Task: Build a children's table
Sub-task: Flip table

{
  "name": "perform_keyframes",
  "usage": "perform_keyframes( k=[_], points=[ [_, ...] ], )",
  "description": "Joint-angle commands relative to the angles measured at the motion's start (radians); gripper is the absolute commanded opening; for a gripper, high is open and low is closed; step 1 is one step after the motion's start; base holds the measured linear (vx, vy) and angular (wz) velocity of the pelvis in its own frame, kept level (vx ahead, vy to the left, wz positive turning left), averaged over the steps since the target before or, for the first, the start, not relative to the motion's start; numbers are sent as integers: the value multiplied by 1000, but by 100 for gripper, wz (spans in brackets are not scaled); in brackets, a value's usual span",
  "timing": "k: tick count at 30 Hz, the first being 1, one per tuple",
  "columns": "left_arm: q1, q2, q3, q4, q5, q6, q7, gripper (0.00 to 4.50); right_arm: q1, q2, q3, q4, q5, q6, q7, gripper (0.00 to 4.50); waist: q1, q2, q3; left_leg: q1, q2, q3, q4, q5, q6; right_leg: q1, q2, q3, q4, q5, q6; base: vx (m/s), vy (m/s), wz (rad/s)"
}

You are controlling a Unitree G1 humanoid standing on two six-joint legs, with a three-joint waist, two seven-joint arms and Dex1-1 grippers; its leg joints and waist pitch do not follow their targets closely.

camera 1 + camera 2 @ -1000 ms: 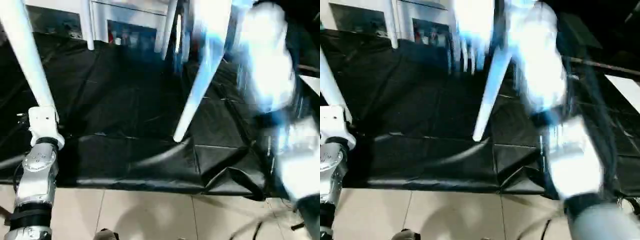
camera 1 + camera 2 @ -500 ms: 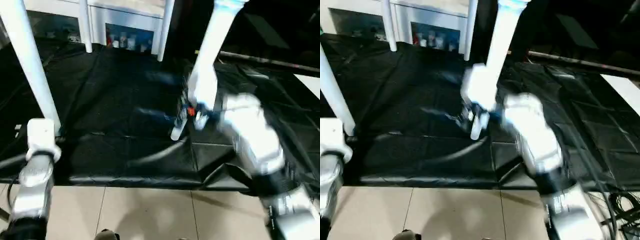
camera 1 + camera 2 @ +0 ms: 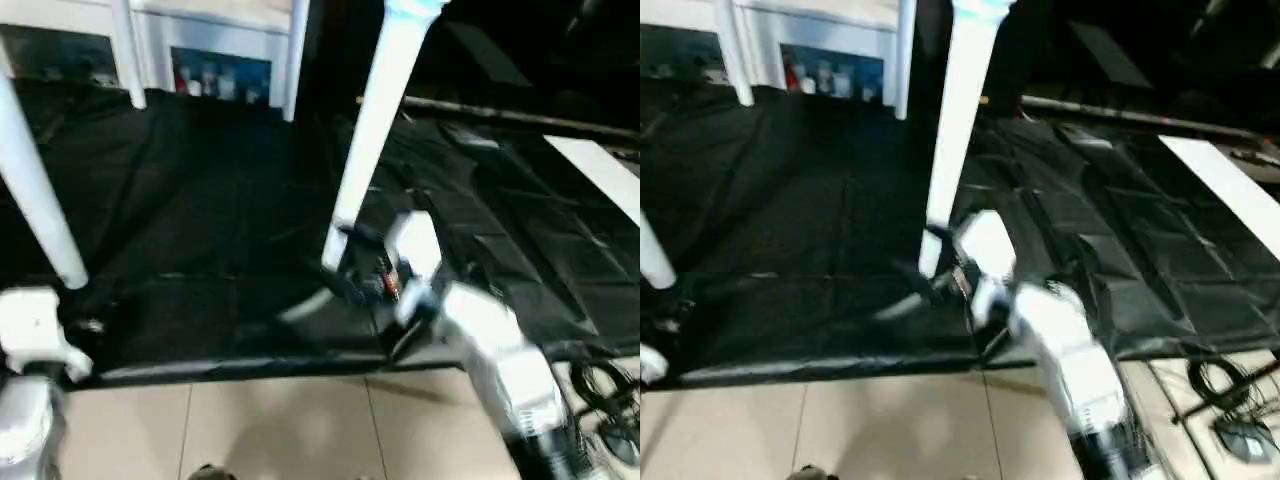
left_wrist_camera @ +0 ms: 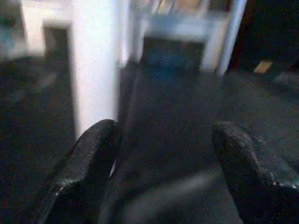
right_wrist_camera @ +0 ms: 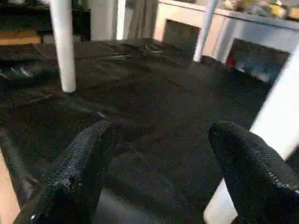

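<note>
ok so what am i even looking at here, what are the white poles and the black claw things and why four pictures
It is a humanoid robot with two arms, putting together a children's table. Two pictures come from a camera on its head, looking down past its silver forearms. The other two come from cameras on its wrists, each looking out between that gripper's own two black fingers.

The white poles are the table's legs, standing with their feet on a black sheet that covers a big work table. It looks as if the children's table already stands upright there, though its top is out of the pictures. Behind is a white cabinet.

The right gripper is next to the foot of the nearest leg, open and holding nothing. The left gripper is also open and empty, with another leg just beyond it.
</note>
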Motion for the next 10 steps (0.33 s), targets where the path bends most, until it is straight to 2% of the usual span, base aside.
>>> perform_keyframes(
  k=[1, 2, 3, 4, 5, 6, 7, 8, 9, 10],
  points=[
    [-10, -16, -48, -78, 10, 13, 38, 362, 7, 4, -62, -30, -4, 9, -67, 355, -6, 44, -39, 61, 32, -35, -111, -832, -133, -8, -43, 2, -111, -572, -71, -56, 1, -7],
    [-24, -42, -73, -118, 32, 59, 64, 362, 12, 25, -100, -28, -3, 11, -126, 355, -9, 62, -28, 55, 42, -25, -148, -896, -140, 15, -14, -39, -101, -553, -64, -56, 1, -7],
    [-41, -55, -101, -143, 74, 105, 82, 362, 16, 37, -125, -24, -2, 31, -169, 355, -4, 65, -25, 26, 55, -10, -185, -918, -137, 47, 3, -52, -55, -497, -72, -73, -7, -4],
    [-46, -57, -109, -148, 87, 117, 85, 362, 16, 39, -131, -22, -1, 38, -179, 355, 26, 71, -33, -25, 72, 3, -222, -923, -135, 103, 2, -36, 73, -368, -82, -126, -20, 14],
    [-67, -68, -132, -156, 129, 142, 103, 362, 12, 39, -139, -8, -6, 54, -197, 355, 107, 77, -24, -87, 62, 86, -266, -933, -144, 110, 26, -23, 182, -276, -74, -126, -20, 14],
    [-82, -79, -141, -158, 153, 150, 122, 362, 7, 36, -138, 5, -9, 57, -198, 355, 101, 47, -29, -54, 47, 107, -237, -828, -123, 84, 22, 25, 177, -415, -51, -38, -122, 17],
    [-89, -84, -142, -160, 161, 156, 132, 362, 4, 36, -137, 10, -9, 54, -196, 355, 69, -52, -32, 112, -7, 30, 99, -427, -91, -113, -96, 92, -125, -1076, 76, 62, -119, 2],
    [-102, -87, -147, -165, 192, 169, 156, 362, 0, 40, -138, 20, -8, 49, -198, 355, 67, 0, -27, 17, -39, -60, 122, -111, -21, -32, -149, 184, -144, -1190, 20, 62, -119, 2],
    [-109, -81, -155, -174, 214, 178, 178, 362, -1, 46, -137, 28, -5, 47, -201, 355, 91, 14, -48, 7, -13, -73, 48, -143, -57, 30, -139, 144, -77, -929, -19, 0, 0, 0],
    [-110, -80, -154, -173, 221, 179, 186, 362, -1, 47, -136, 30, -6, 45, -201, 355, 88, 13, -46, 25, 3, -63, 7, -190, -81, 16, -93, 118, -49, -749, -49, 0, 0, 0]
  ],
)
